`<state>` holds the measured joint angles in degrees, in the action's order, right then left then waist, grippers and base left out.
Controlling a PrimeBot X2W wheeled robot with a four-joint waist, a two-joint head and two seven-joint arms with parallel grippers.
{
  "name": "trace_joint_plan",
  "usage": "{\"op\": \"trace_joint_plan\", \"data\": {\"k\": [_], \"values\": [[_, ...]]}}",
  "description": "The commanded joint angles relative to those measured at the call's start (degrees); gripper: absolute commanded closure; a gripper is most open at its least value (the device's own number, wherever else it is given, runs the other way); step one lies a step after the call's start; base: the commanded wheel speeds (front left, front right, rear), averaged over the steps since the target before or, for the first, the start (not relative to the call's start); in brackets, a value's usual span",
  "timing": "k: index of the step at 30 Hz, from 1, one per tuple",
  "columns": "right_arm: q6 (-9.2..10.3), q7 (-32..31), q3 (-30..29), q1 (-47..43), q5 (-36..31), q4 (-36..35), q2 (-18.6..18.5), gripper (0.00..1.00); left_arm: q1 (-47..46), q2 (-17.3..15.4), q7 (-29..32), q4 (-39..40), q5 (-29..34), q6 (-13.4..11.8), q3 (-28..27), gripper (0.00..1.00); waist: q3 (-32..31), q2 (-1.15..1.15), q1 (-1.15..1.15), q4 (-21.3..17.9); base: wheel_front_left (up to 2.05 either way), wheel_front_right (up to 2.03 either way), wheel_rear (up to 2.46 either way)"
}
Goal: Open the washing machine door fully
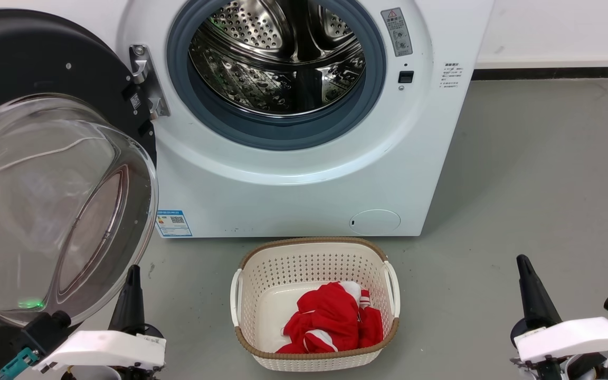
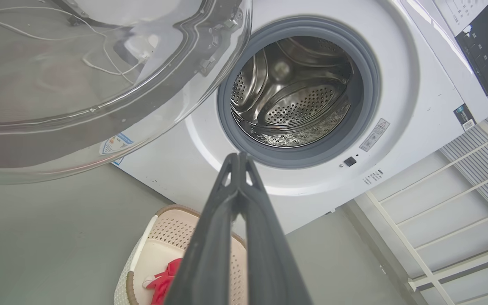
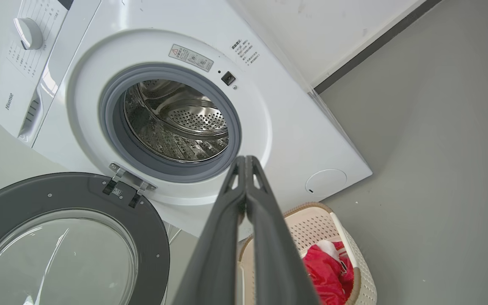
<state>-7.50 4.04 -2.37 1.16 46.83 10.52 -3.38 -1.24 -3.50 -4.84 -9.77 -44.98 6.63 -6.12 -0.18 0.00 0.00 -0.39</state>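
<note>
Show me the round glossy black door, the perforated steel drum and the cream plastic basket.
round glossy black door (image 1: 24, 58): head view, dark rim above the glass.
perforated steel drum (image 1: 262, 84): head view, holed inner wall.
cream plastic basket (image 1: 314, 264): head view, far perforated wall.

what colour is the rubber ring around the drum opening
Bluish grey. The rubber ring shows best in the head view.

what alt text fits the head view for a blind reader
The large round glossy black washing machine door with its clear glass bowl stands swung open left of the white front-loading washing machine, baring its steel drum. A cream perforated laundry basket holding red clothing sits on the grey floor in front; the left pincer and right pincer rest shut below.
</note>
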Motion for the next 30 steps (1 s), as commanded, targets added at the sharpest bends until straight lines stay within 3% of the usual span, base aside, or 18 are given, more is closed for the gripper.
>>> {"op": "trace_joint_plan", "data": {"k": [1, 30], "values": [[0.0, -0.14, -0.18, 1.43, 1.57, -0.47, -0.39, 1.0, -1.46, -0.19, 0.34, 0.36, -1.51, 0.33, -0.15, 1.0, 0.0, 0.0, 0.0, 0.01, 0.0, 0.0, 0.0], [0.01, -4.39, -1.47, 3.2, 21.32, 1.24, -0.43, 1.0, -3.34, 0.16, 5.27, -1.69, -21.6, 0.59, -0.34, 1.0, 0.13, 0.0, 0.0, 0.14, 0.0, 0.0, 0.0]]}}
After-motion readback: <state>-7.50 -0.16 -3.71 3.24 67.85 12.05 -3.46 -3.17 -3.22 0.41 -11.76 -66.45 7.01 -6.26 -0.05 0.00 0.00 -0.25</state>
